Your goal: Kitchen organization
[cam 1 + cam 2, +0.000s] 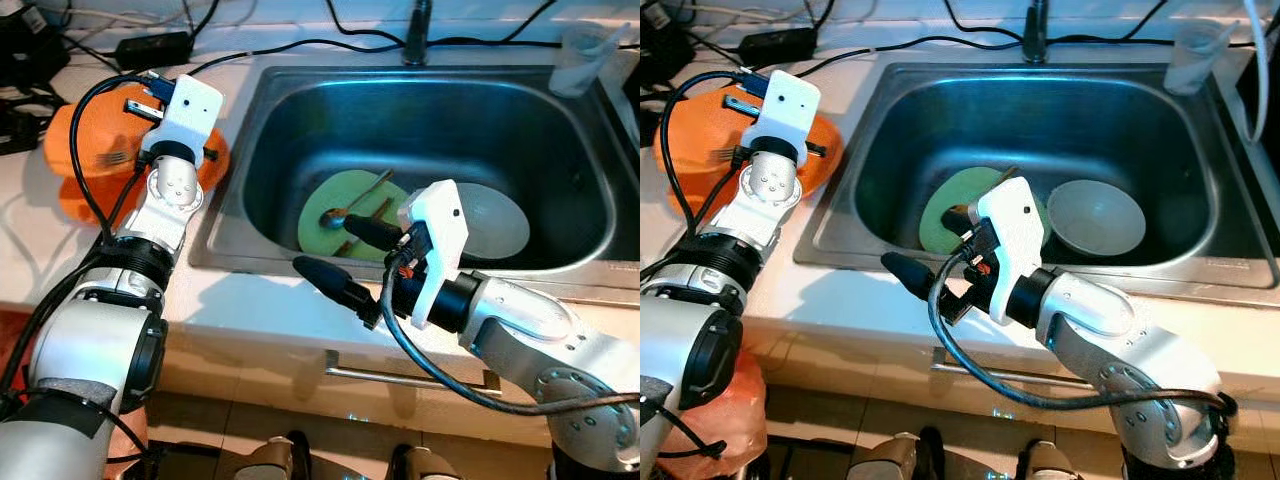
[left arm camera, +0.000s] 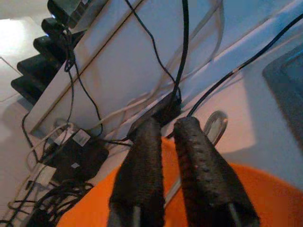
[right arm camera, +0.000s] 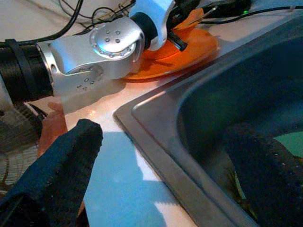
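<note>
In the steel sink (image 1: pixel 232 195) lie a green plate (image 1: pixel 345 195), a metal spoon (image 1: pixel 352 204) resting on it, and a grey bowl (image 1: pixel 497 224) beside it. My right gripper (image 1: pixel 328 245) hovers open over the sink's front rim, one finger above the counter edge and the other above the green plate. On the counter to the left of the sink sits an orange plate (image 1: pixel 85 130) with a fork (image 1: pixel 113 157) on it. My left gripper (image 2: pixel 165 125) is above this plate, fingers shut to a thin gap. A metal utensil handle (image 2: pixel 215 126) lies under them; I cannot tell whether they touch it.
A faucet (image 1: pixel 417 30) stands behind the sink and a clear plastic cup (image 1: pixel 585 55) at its back right corner. Black cables and a power adapter (image 1: pixel 155 45) cross the counter along the wall. A drawer handle (image 1: pixel 400 375) runs below the counter edge.
</note>
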